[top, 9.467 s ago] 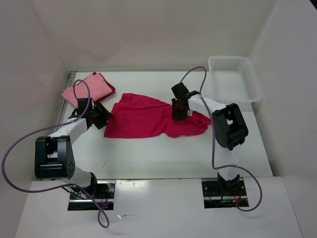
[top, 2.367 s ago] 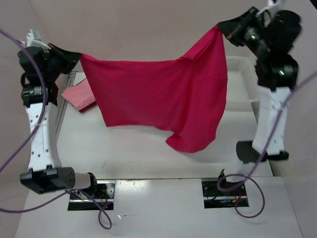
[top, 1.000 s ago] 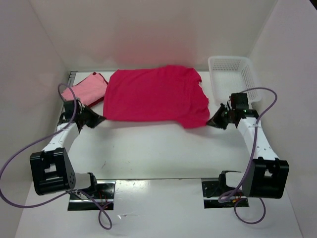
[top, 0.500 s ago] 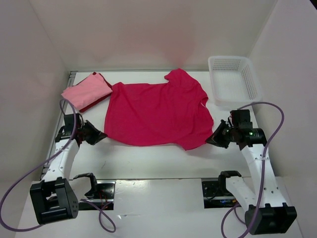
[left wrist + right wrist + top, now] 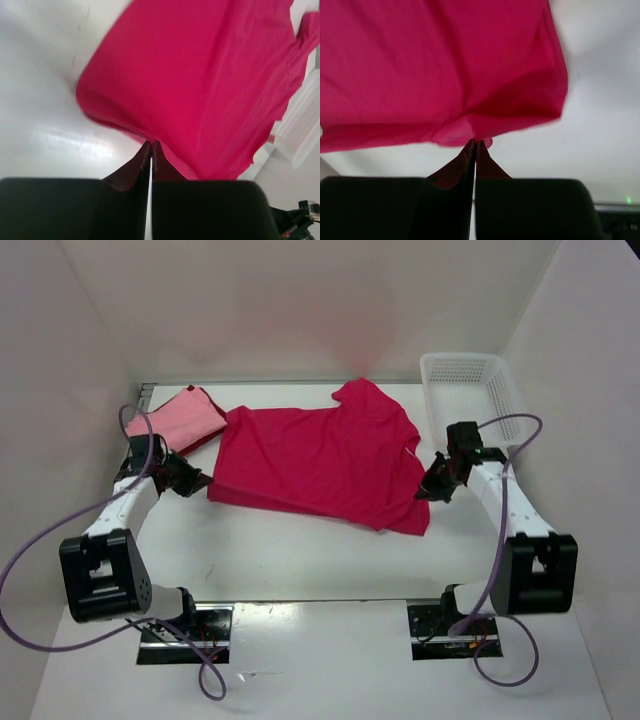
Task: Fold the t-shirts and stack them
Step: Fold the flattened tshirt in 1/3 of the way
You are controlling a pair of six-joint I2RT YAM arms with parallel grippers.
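The crimson-magenta t-shirt point(image 5: 320, 455) lies spread across the middle of the table, collar toward the right. My left gripper point(image 5: 196, 483) is shut on its near-left hem corner. My right gripper point(image 5: 428, 490) is shut on the near-right corner. In the left wrist view the closed tips point(image 5: 151, 144) pinch the shirt's edge point(image 5: 200, 85). The right wrist view shows closed tips point(image 5: 474, 142) nipping a small bunch of cloth point(image 5: 445, 65) held just off the table. A folded light pink t-shirt point(image 5: 176, 418) lies at the back left, on a dark red one point(image 5: 207, 439).
A white mesh basket point(image 5: 476, 400) stands at the back right, close to the right arm, and shows in the left wrist view point(image 5: 300, 125). White walls enclose the table on three sides. Purple cables loop from both arms.
Both grippers have moved up, carrying the hem corners with them. The shirt's near edge now lies further back and slightly doubled.
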